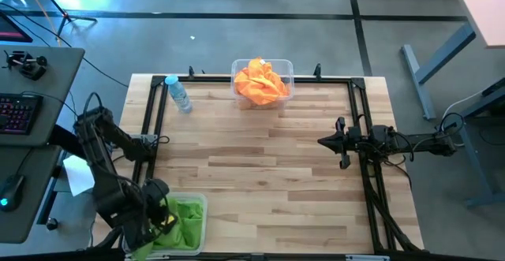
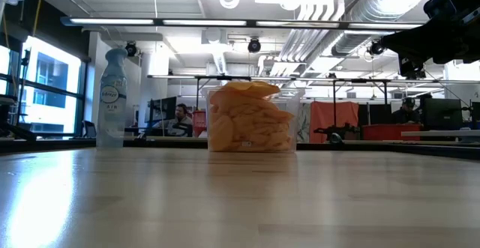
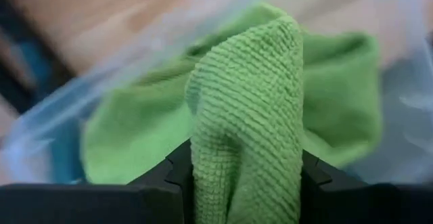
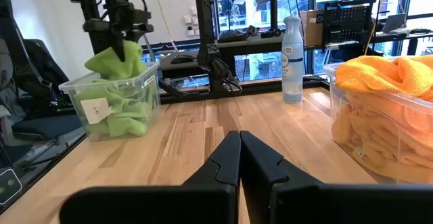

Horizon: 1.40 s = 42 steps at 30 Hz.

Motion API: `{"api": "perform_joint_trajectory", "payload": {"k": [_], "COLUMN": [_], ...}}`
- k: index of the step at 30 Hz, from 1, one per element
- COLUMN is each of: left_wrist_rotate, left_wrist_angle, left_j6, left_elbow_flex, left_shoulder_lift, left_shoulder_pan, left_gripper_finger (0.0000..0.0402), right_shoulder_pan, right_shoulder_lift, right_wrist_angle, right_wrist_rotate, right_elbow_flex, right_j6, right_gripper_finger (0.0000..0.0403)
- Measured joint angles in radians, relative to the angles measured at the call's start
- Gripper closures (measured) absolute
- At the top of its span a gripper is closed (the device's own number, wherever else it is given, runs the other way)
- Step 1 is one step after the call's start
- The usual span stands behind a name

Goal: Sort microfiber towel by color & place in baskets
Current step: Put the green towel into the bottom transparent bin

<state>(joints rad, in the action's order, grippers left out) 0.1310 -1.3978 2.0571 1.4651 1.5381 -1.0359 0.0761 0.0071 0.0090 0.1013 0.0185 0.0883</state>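
Note:
A clear basket (image 1: 183, 223) at the table's near left corner holds green microfiber towels (image 4: 111, 109). My left gripper (image 4: 123, 47) stands above it, shut on one green towel (image 3: 247, 116). A second clear basket (image 1: 263, 80) at the far edge is heaped with orange towels (image 4: 389, 75), also seen in the low view (image 2: 251, 121). My right gripper (image 1: 325, 141) hovers shut over the right half of the table, touching nothing; its fingers (image 4: 239, 153) point toward the left side. My left gripper pinches a bunched fold of the green towel (image 3: 243, 163) between its two fingers (image 3: 177, 173), coming from above and pointing down. The towel bulges around the fingertips (image 4: 114, 63) above the basket's rim; its lower part reaches down onto the green pile inside.
A clear spray bottle (image 1: 179, 94) stands near the far left corner, beside the orange basket. Black frame rails (image 1: 150, 127) run along the table's left, far and right sides. Bare wood (image 1: 252, 174) spans the middle. A desk with a keyboard (image 1: 20, 111) lies left of the table.

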Motion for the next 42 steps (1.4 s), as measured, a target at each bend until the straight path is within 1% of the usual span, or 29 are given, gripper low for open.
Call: {"api": "perform_joint_trajectory", "payload": {"k": [2, 3, 4, 7, 8, 9, 11, 12, 14, 16, 17, 18, 20, 21, 22, 23, 25, 26, 27, 28, 29, 31, 33, 35, 36, 38, 40, 42], "left_wrist_rotate": [0.006, 0.006, 0.008, 0.011, 0.012, 0.013, 0.013, 0.009, 0.006, 0.007, 0.009, 0.010, 0.016, 0.016, 0.011, 0.007, 0.010, 0.011, 0.012, 0.016, 0.025, 0.028, 0.026, 0.034, 0.039, 0.059, 0.070, 0.059], "left_wrist_angle": [0.040, 0.035, 0.005, -0.101, -0.083, -0.042, 0.056, 0.077, 0.038, -0.021, -0.005, 0.043, 0.163, 0.184, 0.181, 0.146, 0.029, -0.003, 0.019, 0.085, 0.164, 0.253, 0.221, 0.128, 0.093, 0.119, 0.204, 0.212], "left_j6": [-0.091, -0.104, -0.091, 0.017, 0.023, -0.003, -0.099, -0.115, -0.061, 0.041, 0.077, 0.083, 0.018, -0.007, -0.001, 0.034, 0.155, 0.220, 0.245, 0.230, 0.179, 0.096, 0.154, 0.242, 0.255, 0.244, 0.169, 0.139], "left_elbow_flex": [0.000, 0.000, 0.000, 0.000, 0.000, 0.000, 0.000, 0.000, 0.001, 0.000, 0.000, 0.000, 0.000, 0.000, 0.000, 0.001, 0.000, 0.000, 0.000, 0.000, 0.000, 0.000, 0.001, 0.000, 0.000, 0.000, 0.000, 0.000], "left_shoulder_lift": [0.002, 0.001, 0.001, 0.000, -0.001, -0.001, -0.001, -0.001, -0.002, -0.002, -0.004, -0.004, -0.004, -0.004, -0.004, -0.004, -0.004, -0.004, -0.005, -0.005, -0.004, -0.002, -0.003, -0.003, -0.002, 0.001, 0.003, 0.002], "left_shoulder_pan": [0.000, 0.001, 0.002, 0.002, 0.000, -0.002, -0.010, -0.012, -0.013, -0.014, -0.013, -0.013, -0.013, -0.013, -0.013, -0.013, -0.013, -0.013, -0.013, -0.013, -0.013, -0.007, -0.004, -0.007, -0.007, 0.001, 0.011, 0.018], "left_gripper_finger": [0.0271, 0.0271, 0.0271, 0.0271, 0.0271, 0.0271, 0.0271, 0.0271, 0.0271, 0.0271, 0.0271, 0.0271, 0.0271, 0.0271, 0.0271, 0.0271, 0.0271, 0.0271, 0.0271, 0.0271, 0.0271, 0.0271, 0.0271, 0.0271, 0.0271, 0.0271, 0.0271, 0.0271], "right_shoulder_pan": [0.000, 0.000, 0.000, 0.000, 0.000, 0.000, 0.000, 0.000, 0.000, 0.000, 0.000, 0.000, 0.000, 0.000, 0.000, 0.000, 0.000, 0.000, 0.000, 0.000, 0.000, 0.000, 0.000, 0.000, 0.000, 0.000, 0.000, 0.000], "right_shoulder_lift": [0.000, 0.000, 0.000, 0.000, 0.000, 0.000, 0.000, 0.000, 0.000, 0.000, 0.000, 0.000, 0.000, 0.000, 0.000, 0.000, 0.000, 0.000, 0.000, 0.000, 0.000, 0.000, 0.000, 0.000, 0.000, 0.000, 0.000, 0.000], "right_wrist_angle": [0.000, 0.000, 0.000, 0.000, 0.000, 0.000, 0.000, 0.000, 0.000, 0.000, 0.000, 0.000, 0.000, 0.000, 0.000, 0.000, 0.000, 0.000, 0.000, 0.000, 0.000, 0.000, 0.000, 0.000, 0.000, 0.000, 0.000, 0.000], "right_wrist_rotate": [0.000, 0.000, 0.000, 0.000, 0.000, 0.000, 0.000, 0.000, 0.000, 0.000, 0.000, 0.000, 0.000, 0.000, 0.000, 0.000, 0.000, 0.000, 0.000, 0.000, 0.000, 0.000, 0.000, 0.000, 0.000, 0.000, 0.000, 0.000], "right_elbow_flex": [0.000, 0.000, 0.000, 0.000, 0.000, 0.000, 0.000, 0.000, 0.000, 0.000, 0.000, 0.000, 0.000, 0.000, 0.000, 0.000, 0.000, 0.000, 0.000, 0.000, 0.000, 0.000, 0.000, 0.000, 0.000, 0.000, 0.000, 0.000], "right_j6": [0.000, 0.000, 0.000, 0.000, 0.000, 0.000, 0.000, 0.000, 0.000, 0.000, 0.000, 0.000, 0.000, 0.000, 0.000, 0.000, 0.000, 0.000, 0.000, 0.000, 0.000, 0.000, 0.000, 0.000, 0.000, 0.000, 0.000, 0.000], "right_gripper_finger": [0.0402, 0.0402, 0.0402, 0.0402, 0.0402, 0.0402, 0.0402, 0.0402, 0.0402, 0.0402, 0.0402, 0.0402, 0.0402, 0.0402, 0.0402, 0.0402, 0.0402, 0.0402, 0.0402, 0.0402, 0.0402, 0.0402, 0.0402, 0.0402, 0.0402, 0.0402, 0.0402, 0.0402]}}
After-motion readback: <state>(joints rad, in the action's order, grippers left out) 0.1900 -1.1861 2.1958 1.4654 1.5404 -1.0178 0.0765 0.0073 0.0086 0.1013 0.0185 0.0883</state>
